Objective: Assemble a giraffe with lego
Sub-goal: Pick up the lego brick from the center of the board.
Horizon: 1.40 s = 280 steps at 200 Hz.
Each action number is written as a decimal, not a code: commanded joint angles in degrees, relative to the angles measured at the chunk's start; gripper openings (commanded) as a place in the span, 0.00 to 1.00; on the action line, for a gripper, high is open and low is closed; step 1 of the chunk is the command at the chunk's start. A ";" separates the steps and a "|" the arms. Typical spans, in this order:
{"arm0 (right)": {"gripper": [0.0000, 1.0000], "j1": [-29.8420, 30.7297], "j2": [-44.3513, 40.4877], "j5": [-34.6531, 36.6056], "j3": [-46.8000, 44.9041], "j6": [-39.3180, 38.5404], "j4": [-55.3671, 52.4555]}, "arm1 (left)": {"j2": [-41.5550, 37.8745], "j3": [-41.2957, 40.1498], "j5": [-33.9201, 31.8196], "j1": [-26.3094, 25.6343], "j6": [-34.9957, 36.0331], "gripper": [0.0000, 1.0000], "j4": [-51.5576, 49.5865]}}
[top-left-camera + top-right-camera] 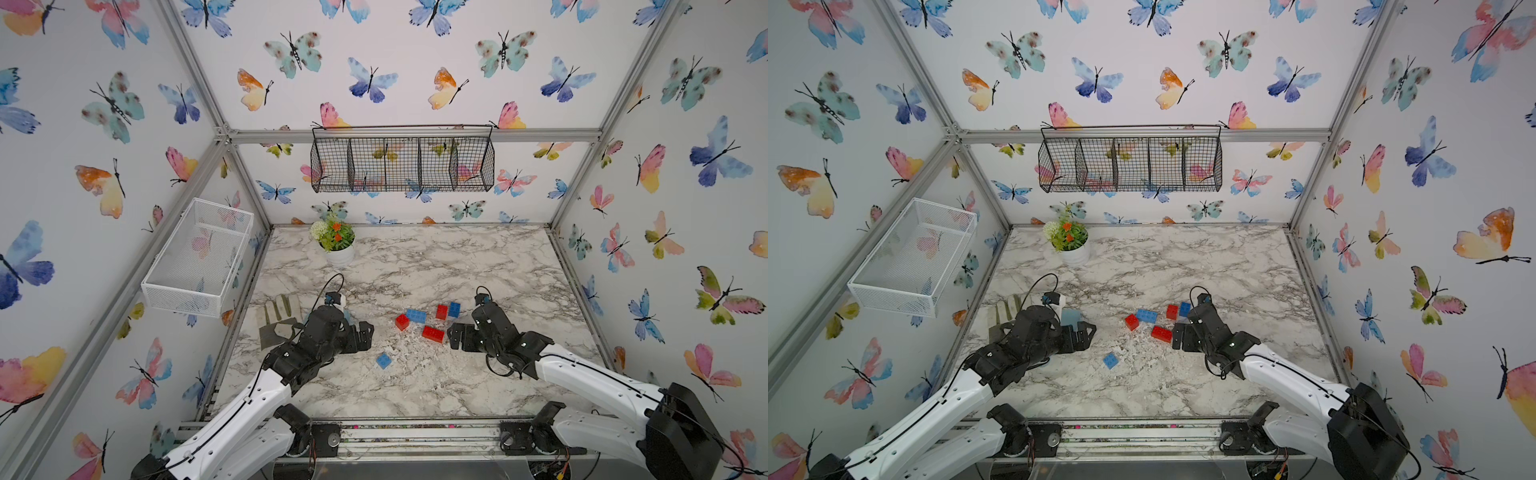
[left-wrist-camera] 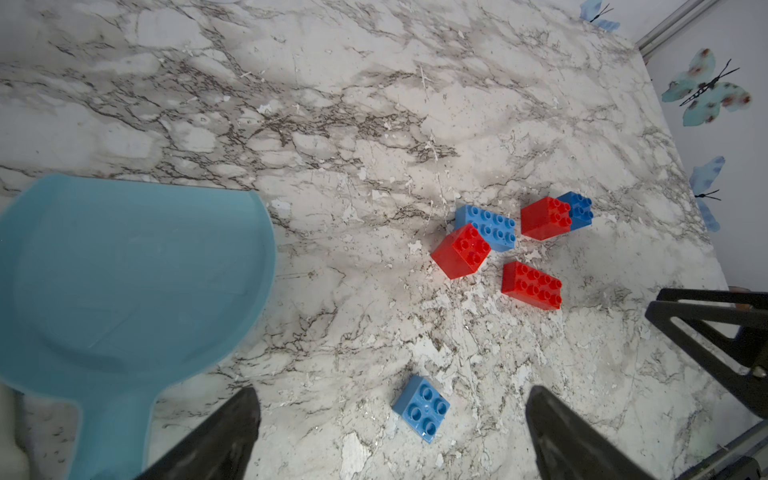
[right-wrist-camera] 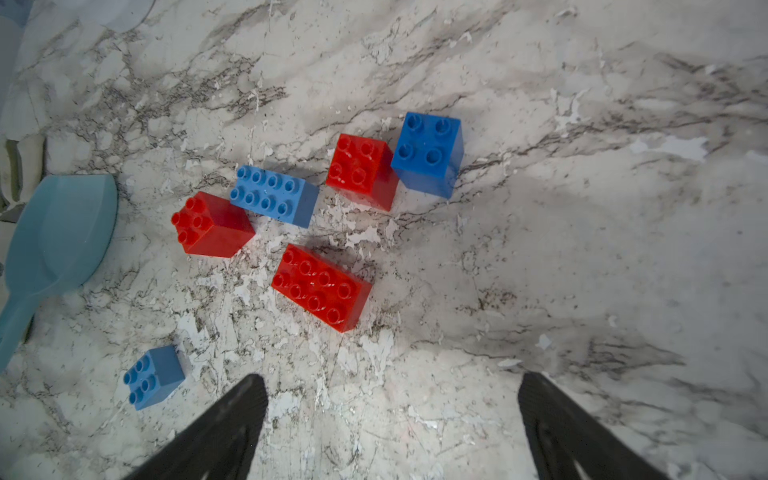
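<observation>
Both pairs of jaws hang wide and empty, all 6 lego bricks [image 1: 417, 316] lie loose on the bench [image 1: 415, 390], 5 clustered just ahead of the right jaws, so I'd straddle the red oblong brick [image 3: 322, 286] squarely across its long sides, seating low.

Six loose lego bricks [image 2: 532, 286] on marble table [image 2: 332, 104], blue dustpan [image 2: 124, 282] near

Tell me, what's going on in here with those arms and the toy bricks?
Two robot arms are set to build a brick giraffe, but nothing is joined yet. Six bricks lie loose on the marble table: five bunched together, including the red oblong brick, and a lone blue square brick apart. The left pincer and right pincer hover open and empty on either side of them.
</observation>
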 commanded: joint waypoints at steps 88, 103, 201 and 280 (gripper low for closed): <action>0.99 7.48 17.31 9.70 9.79 14.50 0.78 | 2.80 -3.18 7.41 -0.62 -1.41 0.98 2.75; 0.99 7.58 19.99 10.29 11.72 15.23 0.08 | 1.99 -3.63 7.58 -0.61 -2.17 0.98 2.99; 0.97 8.97 33.13 12.63 22.56 17.38 -4.52 | 1.23 -4.67 8.53 -0.85 -3.54 0.98 3.58; 0.93 10.13 37.34 15.64 24.45 18.66 -6.92 | 0.88 -5.57 9.05 -1.86 -4.24 0.98 4.10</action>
